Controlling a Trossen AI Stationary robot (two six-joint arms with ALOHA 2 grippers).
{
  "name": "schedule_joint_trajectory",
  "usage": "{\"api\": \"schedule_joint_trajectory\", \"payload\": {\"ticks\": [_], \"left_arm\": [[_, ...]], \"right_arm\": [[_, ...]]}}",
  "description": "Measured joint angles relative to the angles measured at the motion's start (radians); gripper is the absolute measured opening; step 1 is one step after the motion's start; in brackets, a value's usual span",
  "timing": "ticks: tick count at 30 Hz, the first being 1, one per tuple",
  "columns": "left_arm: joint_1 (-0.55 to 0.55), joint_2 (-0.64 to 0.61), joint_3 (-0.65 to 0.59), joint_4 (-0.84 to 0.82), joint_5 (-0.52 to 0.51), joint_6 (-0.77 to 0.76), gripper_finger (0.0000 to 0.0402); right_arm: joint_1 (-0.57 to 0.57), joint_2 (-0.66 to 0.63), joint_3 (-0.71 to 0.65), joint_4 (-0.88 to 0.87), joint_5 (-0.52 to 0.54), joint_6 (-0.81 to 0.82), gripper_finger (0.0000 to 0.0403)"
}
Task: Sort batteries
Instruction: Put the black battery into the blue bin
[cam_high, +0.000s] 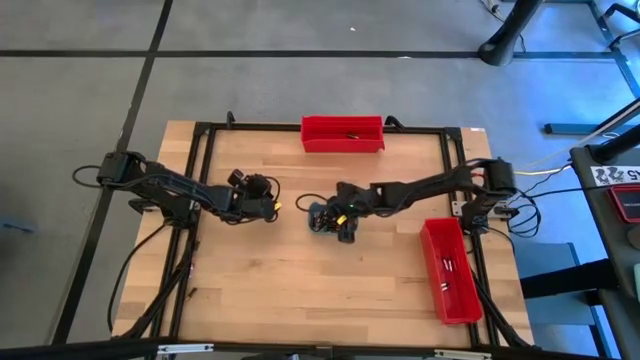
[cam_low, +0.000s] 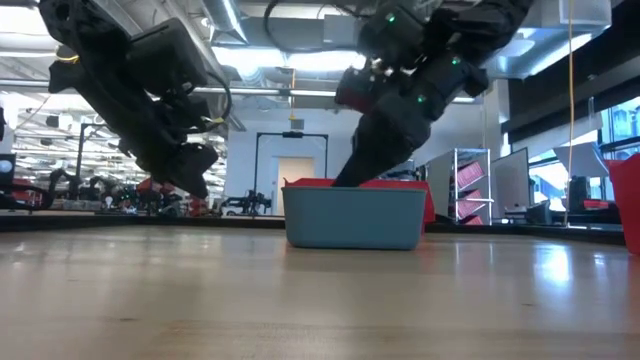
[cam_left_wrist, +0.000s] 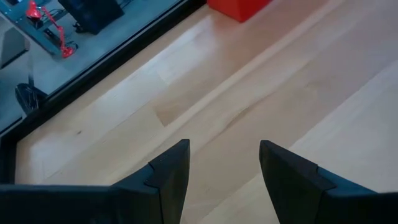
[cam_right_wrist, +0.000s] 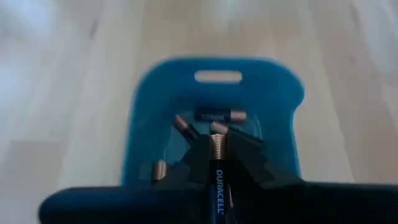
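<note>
A grey-blue tray (cam_right_wrist: 143, 124) holds several loose batteries (cam_right_wrist: 221, 116) lying on its floor; it stands mid-table (cam_high: 322, 222), (cam_low: 353, 215). My right gripper (cam_right_wrist: 219, 149) reaches down into it from the right (cam_high: 338, 214), shut on one black-and-copper battery (cam_right_wrist: 217, 177). In the low view the tray's wall hides its fingertips (cam_low: 350, 178). My left gripper (cam_left_wrist: 224, 168) is open over bare wood, left of the tray (cam_high: 272, 208), with nothing between its fingers. My right gripper pinches the battery between its two fingers (cam_right_wrist: 245, 155). The battery lies along the fingers, its copper end (cam_right_wrist: 217, 144) sticking out past the tips and its black body running back between them. The fingers slant down from the table's right side, over the tray's inside.
A red bin (cam_high: 343, 133) with a battery in it stands at the table's far edge, also seen as the red bin (cam_left_wrist: 239, 7) in the left wrist view. Another red bin (cam_high: 450, 270) with batteries lies along the right edge. A black frame (cam_high: 200, 150) borders the wood.
</note>
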Motion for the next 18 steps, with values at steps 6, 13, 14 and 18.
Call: {"api": "schedule_joint_trajectory", "payload": {"ticks": [6,13,14,18], "left_arm": [[-0.013,0.000,0.000,0.003,0.001,-0.002,0.0184],[-0.014,0.000,0.000,0.000,0.026,-0.001,0.0184],[-0.017,0.000,0.000,0.000,0.034,-0.002,0.0184],[-0.055,-0.017,0.014,-0.016,0.057,0.014,0.0184]], "right_arm": [[0.000,0.026,0.026,-0.055,-0.002,-0.001,0.0063],[0.000,0.017,0.026,-0.059,0.089,-0.004,0.0107],[0.000,0.008,0.026,-0.067,0.105,-0.009,0.0111],[0.002,-0.084,0.026,-0.129,0.226,-0.033,0.0115]]}}
